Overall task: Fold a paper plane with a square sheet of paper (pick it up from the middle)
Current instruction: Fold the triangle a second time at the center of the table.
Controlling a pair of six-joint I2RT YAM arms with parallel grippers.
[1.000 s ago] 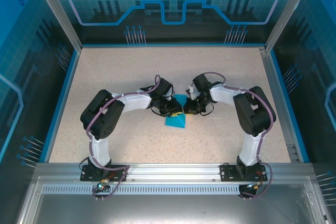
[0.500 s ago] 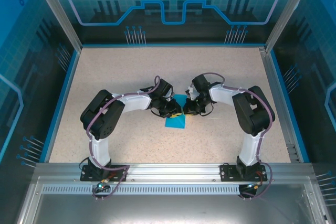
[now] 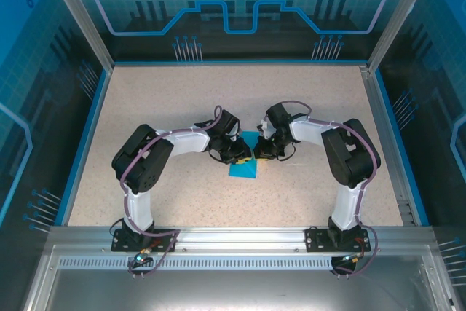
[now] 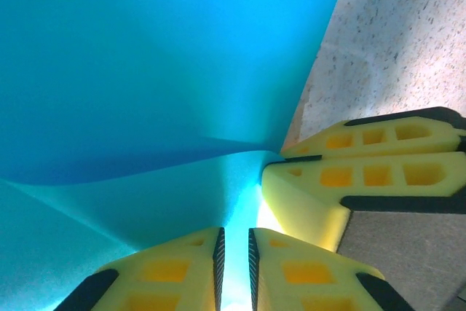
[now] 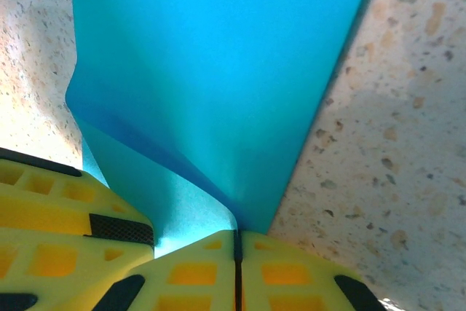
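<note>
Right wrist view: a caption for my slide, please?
Right gripper pinching a fold of the blue paper sheet.

Blue paper sheet (image 3: pixel 242 170) — creased, one part raised

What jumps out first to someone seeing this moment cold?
The bright blue sheet of paper, partly folded, sits at the middle of the speckled table, where the left gripper and right gripper meet. Up close, the right one is pinched shut on a raised crease, and the left sits partly open beside it.
</note>
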